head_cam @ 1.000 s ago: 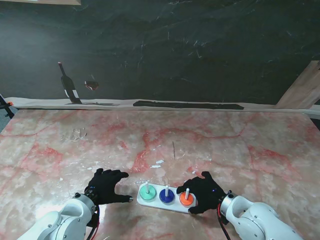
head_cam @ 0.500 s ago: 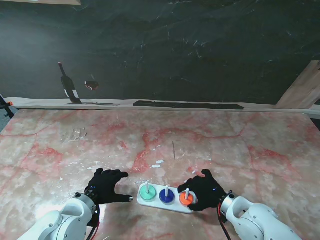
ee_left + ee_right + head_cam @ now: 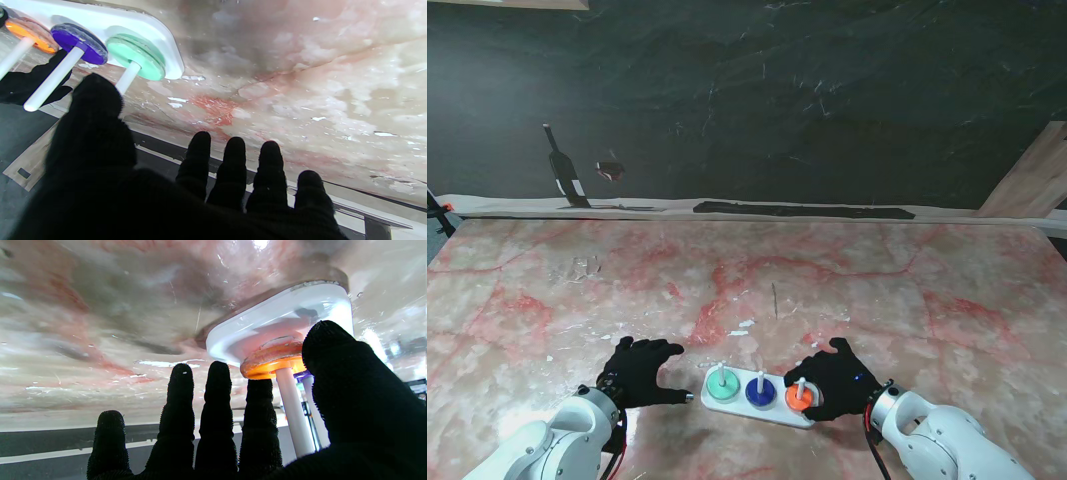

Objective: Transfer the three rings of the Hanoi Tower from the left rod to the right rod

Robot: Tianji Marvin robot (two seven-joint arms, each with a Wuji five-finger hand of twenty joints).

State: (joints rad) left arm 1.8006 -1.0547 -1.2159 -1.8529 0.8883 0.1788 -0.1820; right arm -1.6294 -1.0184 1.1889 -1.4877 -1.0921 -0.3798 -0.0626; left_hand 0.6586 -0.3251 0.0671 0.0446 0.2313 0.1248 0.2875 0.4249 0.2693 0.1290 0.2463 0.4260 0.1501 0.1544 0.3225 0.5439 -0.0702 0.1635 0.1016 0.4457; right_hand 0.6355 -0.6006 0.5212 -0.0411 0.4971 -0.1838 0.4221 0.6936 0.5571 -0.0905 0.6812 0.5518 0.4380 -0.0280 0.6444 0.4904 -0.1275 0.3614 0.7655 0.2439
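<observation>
A white base (image 3: 768, 411) with three white rods sits near me at the table's front. A green ring (image 3: 722, 384) rests on the left rod, a blue ring (image 3: 759, 392) on the middle rod, an orange ring (image 3: 799, 398) on the right rod. My left hand (image 3: 639, 370) lies just left of the base, fingers spread, holding nothing. My right hand (image 3: 837, 379) is at the base's right end, thumb beside the orange ring (image 3: 272, 364), fingers apart and empty. The left wrist view shows the green ring (image 3: 136, 61), blue ring (image 3: 79, 43) and orange ring (image 3: 31, 30).
The pink marble table (image 3: 877, 290) stretches away from me to a dark wall. A wooden board (image 3: 1032, 180) leans at the far right. A bottle and glass picture (image 3: 567, 170) is on the wall at the far left.
My right hand has drawn slightly closer to the orange ring at the base's right end. The left hand and the rings have not moved.
</observation>
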